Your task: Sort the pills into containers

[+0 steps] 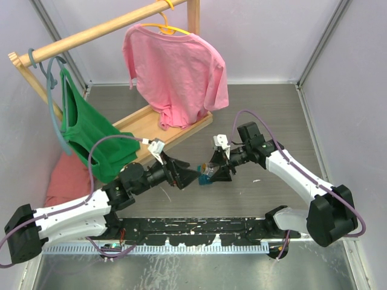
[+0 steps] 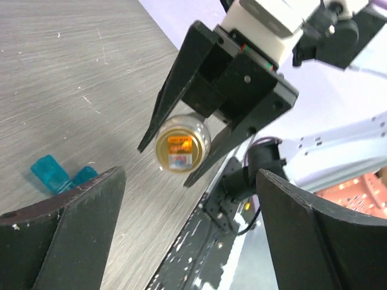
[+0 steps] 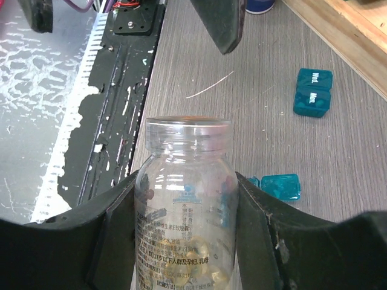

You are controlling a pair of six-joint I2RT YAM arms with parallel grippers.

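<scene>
My right gripper (image 3: 186, 181) is shut on a clear, capped pill bottle (image 3: 184, 205), holding it above the table. Yellow pills (image 3: 193, 269) lie in the bottle's lower part. In the left wrist view the bottle (image 2: 181, 144) points its top at me between the right gripper's black fingers. My left gripper (image 2: 190, 175) faces it, jaws wide apart with nothing between them. One teal container (image 3: 313, 92), lids labelled and shut, lies on the table at the right. A second teal container (image 3: 279, 186) lies nearer the bottle. From above, both grippers (image 1: 202, 172) meet mid-table.
A wooden rack (image 1: 151, 121) at the back carries a pink shirt (image 1: 175, 72) and a green top (image 1: 87, 130). A red cloth (image 1: 66, 178) lies at the left. A blue cap (image 3: 261, 5) sits near the rack's base. A black paint-flecked strip (image 1: 193, 229) runs along the near edge.
</scene>
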